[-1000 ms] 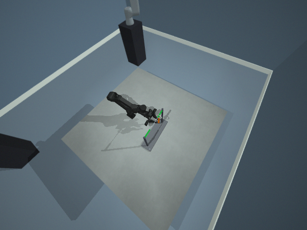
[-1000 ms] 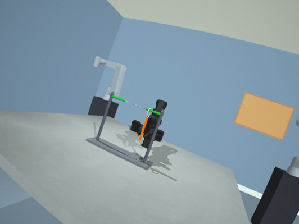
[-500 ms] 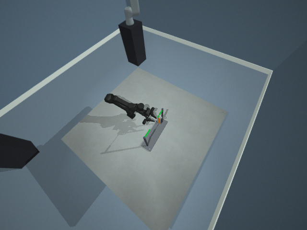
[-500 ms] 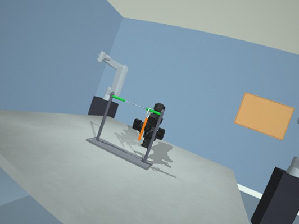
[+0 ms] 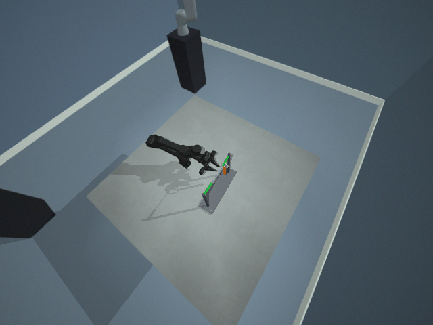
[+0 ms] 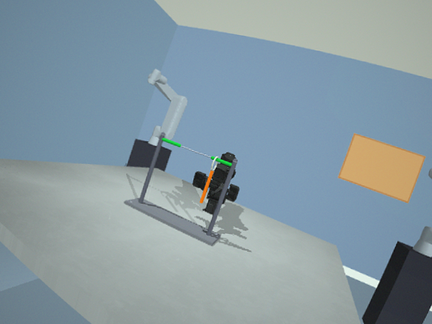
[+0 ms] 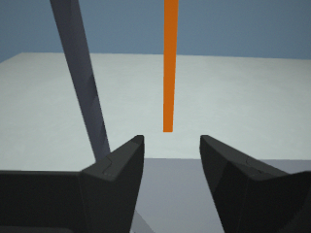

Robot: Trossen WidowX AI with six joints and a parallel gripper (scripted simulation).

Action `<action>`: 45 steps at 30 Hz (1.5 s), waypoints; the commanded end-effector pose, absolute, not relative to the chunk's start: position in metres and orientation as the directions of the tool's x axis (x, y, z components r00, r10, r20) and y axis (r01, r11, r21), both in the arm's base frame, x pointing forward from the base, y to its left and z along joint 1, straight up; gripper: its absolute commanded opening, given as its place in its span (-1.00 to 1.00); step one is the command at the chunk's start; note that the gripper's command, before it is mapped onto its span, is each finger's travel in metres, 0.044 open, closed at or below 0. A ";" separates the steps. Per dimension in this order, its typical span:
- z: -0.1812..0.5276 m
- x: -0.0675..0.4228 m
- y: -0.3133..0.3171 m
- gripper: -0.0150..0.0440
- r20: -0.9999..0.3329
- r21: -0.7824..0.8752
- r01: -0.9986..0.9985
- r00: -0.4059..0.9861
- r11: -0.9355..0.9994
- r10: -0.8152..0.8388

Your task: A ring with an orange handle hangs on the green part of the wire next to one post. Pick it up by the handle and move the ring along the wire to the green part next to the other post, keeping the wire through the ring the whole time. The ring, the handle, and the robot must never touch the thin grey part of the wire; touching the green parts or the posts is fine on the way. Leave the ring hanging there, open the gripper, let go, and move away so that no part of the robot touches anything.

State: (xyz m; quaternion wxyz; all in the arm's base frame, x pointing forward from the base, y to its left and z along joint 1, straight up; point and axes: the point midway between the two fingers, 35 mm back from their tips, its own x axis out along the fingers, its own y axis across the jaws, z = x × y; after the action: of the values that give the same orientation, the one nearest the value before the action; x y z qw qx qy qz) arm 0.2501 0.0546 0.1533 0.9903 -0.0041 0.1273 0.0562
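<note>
The ring (image 6: 214, 161) hangs on the green part of the wire (image 6: 223, 162) (image 5: 225, 160) next to the post (image 6: 221, 199) (image 5: 229, 158) (image 7: 83, 78). Its orange handle (image 6: 205, 186) (image 5: 224, 170) (image 7: 168, 73) points straight down. My gripper (image 7: 172, 142) (image 5: 212, 168) is open and empty. It sits just back from the handle, whose lower end shows beyond the fingertips and centred between them in the wrist view. The thin grey wire (image 6: 195, 151) runs to the other green part (image 6: 171, 142) (image 5: 208, 187) by the other post (image 6: 150, 170) (image 5: 206, 198). In the exterior view my arm is mostly in plain view behind the handle and post.
The posts stand on a grey base plate (image 6: 169, 216) (image 5: 220, 190) on the table. Idle grey arms on black pedestals (image 5: 187, 59) (image 6: 403, 295) (image 6: 147, 155) stand off the table. An orange board (image 6: 381, 167) hangs on the wall.
</note>
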 end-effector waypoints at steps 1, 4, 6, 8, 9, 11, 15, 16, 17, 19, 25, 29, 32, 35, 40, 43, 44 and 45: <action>0.152 0.249 0.054 0.05 -0.255 0.009 -0.109 0.961 0.994 0.107; 0.152 0.249 0.054 0.05 -0.255 0.009 -0.109 0.961 0.994 0.107; 0.152 0.249 0.054 0.05 -0.255 0.009 -0.109 0.961 0.994 0.107; 0.152 0.249 0.054 0.05 -0.255 0.009 -0.109 0.961 0.994 0.107; 0.152 0.249 0.054 0.05 -0.255 0.009 -0.109 0.961 0.994 0.107; 0.152 0.249 0.054 0.05 -0.255 0.009 -0.109 0.961 0.994 0.107; 0.152 0.249 0.054 0.05 -0.255 0.009 -0.109 0.961 0.994 0.107; 0.152 0.249 0.054 0.05 -0.255 0.009 -0.109 0.961 0.994 0.107; 0.152 0.249 0.054 0.05 -0.255 0.009 -0.109 0.961 0.994 0.107; 0.152 0.249 0.054 0.05 -0.255 0.009 -0.109 0.961 0.994 0.107; 0.159 0.226 0.052 0.58 -0.257 0.008 -0.113 0.960 0.994 0.111; 0.161 0.209 0.048 0.94 -0.256 0.006 -0.112 0.960 0.994 0.110; 0.161 0.208 0.048 1.00 -0.255 0.006 -0.112 0.961 0.994 0.110; 0.161 0.208 0.048 1.00 -0.255 0.006 -0.112 0.961 0.994 0.110; 0.161 0.208 0.048 1.00 -0.255 0.006 -0.112 0.961 0.994 0.110; 0.161 0.208 0.048 1.00 -0.255 0.006 -0.112 0.961 0.994 0.110; 0.161 0.208 0.048 1.00 -0.255 0.006 -0.112 0.961 0.994 0.110; 0.161 0.208 0.048 1.00 -0.255 0.006 -0.112 0.961 0.994 0.110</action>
State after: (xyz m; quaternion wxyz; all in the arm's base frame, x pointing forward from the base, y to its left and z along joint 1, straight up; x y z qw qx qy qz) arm 0.2084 0.0482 0.1576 0.9895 -0.0074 0.1320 0.0578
